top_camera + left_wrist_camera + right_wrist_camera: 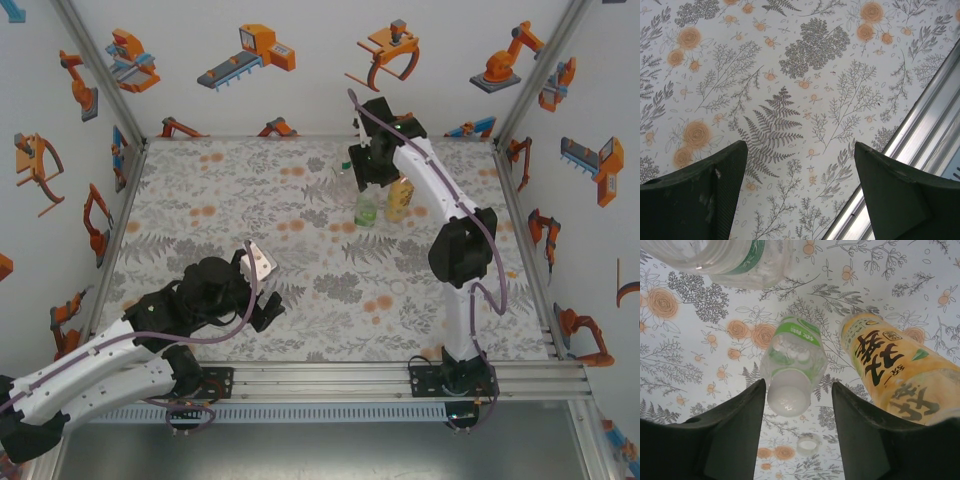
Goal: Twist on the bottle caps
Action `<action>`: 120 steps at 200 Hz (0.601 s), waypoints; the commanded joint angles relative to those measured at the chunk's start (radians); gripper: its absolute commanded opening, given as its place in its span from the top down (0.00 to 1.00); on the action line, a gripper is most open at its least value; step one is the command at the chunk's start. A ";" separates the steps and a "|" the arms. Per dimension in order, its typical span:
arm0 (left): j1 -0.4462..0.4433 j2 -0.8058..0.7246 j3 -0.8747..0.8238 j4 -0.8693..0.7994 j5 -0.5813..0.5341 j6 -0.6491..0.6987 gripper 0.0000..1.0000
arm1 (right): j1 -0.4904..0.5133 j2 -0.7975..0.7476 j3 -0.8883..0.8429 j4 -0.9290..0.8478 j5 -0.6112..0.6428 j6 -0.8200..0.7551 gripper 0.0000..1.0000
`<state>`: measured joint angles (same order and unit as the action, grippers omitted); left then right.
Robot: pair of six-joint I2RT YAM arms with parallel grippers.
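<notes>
Two arms work apart: the left one is folded low at the near-left, and the left gripper (800,150) hangs with its fingers spread over bare floral tablecloth (815,75). The right arm reaches to the far centre with its wrist bent down. A clear bottle (725,260) wears a green band. The right gripper (798,384) stands parted around the whitish cap (788,399) of the green-labelled bottle (792,355), whose white print is unreadable. A loose cap (808,444) lies on the cloth nearby. The amber bottle (890,370) bears bold black Chinese characters.

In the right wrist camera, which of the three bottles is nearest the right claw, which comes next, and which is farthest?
1. Green bottle, between the fingers of the right claw.
2. Amber bottle, just to its right.
3. Clear bottle, ahead, upper left.
</notes>
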<state>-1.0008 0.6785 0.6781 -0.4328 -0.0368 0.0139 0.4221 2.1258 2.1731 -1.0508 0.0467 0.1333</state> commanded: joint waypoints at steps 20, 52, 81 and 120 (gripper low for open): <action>-0.001 -0.007 0.006 0.016 0.009 0.010 0.20 | -0.005 -0.035 0.086 -0.048 0.020 0.011 0.43; 0.001 -0.019 0.006 0.012 0.006 0.006 0.20 | -0.005 -0.043 0.113 -0.028 -0.031 0.036 0.40; 0.001 -0.035 0.001 0.003 0.003 0.004 0.20 | -0.004 -0.061 0.080 0.050 -0.086 0.065 0.33; 0.001 -0.055 -0.004 -0.012 -0.010 0.001 0.20 | -0.006 -0.139 -0.140 0.337 -0.112 0.103 0.23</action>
<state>-1.0008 0.6415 0.6781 -0.4343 -0.0376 0.0139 0.4221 2.0701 2.1410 -0.9176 -0.0357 0.1928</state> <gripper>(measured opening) 0.800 0.738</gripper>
